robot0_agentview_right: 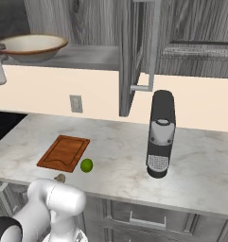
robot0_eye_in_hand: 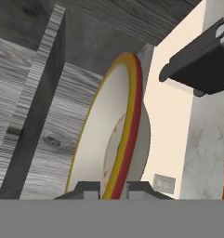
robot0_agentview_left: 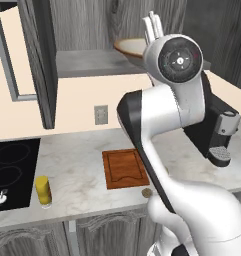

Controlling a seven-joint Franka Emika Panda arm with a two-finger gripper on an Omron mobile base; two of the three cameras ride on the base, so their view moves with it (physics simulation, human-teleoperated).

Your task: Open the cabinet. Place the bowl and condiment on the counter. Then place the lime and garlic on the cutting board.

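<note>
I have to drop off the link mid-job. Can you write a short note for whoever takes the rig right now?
Claw: up at the open cabinet, one finger either side of the bowl rim; grip not confirmed.
Bowl on the cabinet shelf.
Condiment stands on the counter beside the cooktop: done.
Lime and garlic lie on the counter off the cutting board.
Left: bring the bowl down, then put lime and garlic on the board.

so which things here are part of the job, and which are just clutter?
Job: cabinet, open; bowl on its shelf, gripper straddling the rim; condiment, lime, garlic and cutting board, all on the counter.

Clutter: coffee machine, cooktop, wall outlet.
</note>
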